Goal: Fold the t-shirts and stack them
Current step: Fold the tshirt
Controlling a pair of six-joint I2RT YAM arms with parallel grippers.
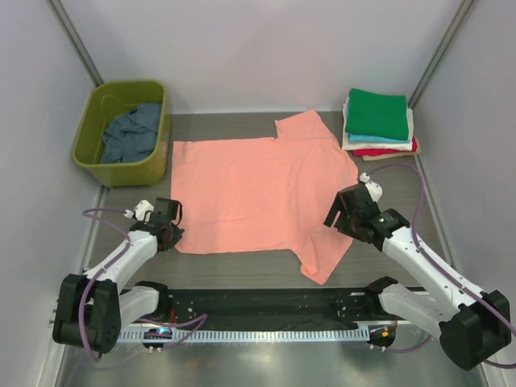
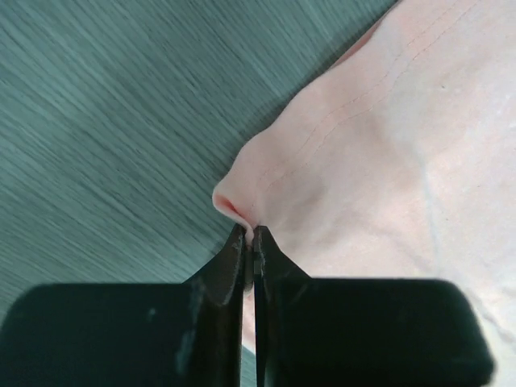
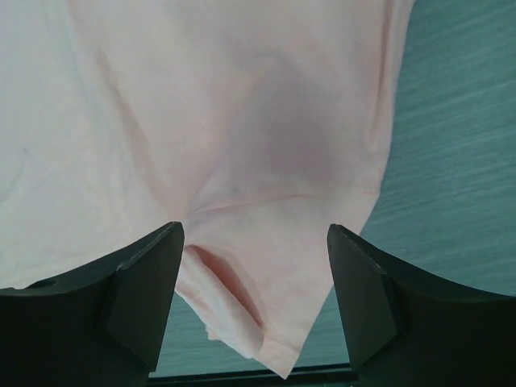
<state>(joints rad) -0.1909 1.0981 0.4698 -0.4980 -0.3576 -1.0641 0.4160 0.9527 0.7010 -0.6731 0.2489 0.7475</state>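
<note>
The salmon-pink t-shirt (image 1: 258, 193) lies spread flat in the middle of the table (image 1: 129, 201), turned sideways to me: its straight hem faces my left side and its two sleeves point off on my right, one toward the far edge and one toward the near edge. My left claw (image 1: 171, 232) sits at the near left corner of that hem. In my left wrist view its two fingers (image 2: 234, 258) are pressed together with a small pinch of the pink cloth caught between their tips, the fabric puckering up into a ridge just beyond them and the grey table (image 2: 97, 121) bare to the side. My right claw (image 1: 343, 211) hangs over the shirt's right side, near where the near sleeve begins. In my right wrist view its fingers (image 3: 149, 282) stand wide apart and grip nothing, with the sleeve cloth and a small rolled fold lying between them and the table (image 3: 459, 161) showing past the cloth's edge. At the far left corner stands the olive-green tub (image 1: 90, 153) with a crumpled slate-blue t-shirt (image 1: 129, 135) inside it. At the far right corner sits a stack of folded t-shirts (image 1: 379, 129), right beside the pink one, with a green t-shirt (image 1: 377, 111) on top and cream, teal and red layers under it.
</note>
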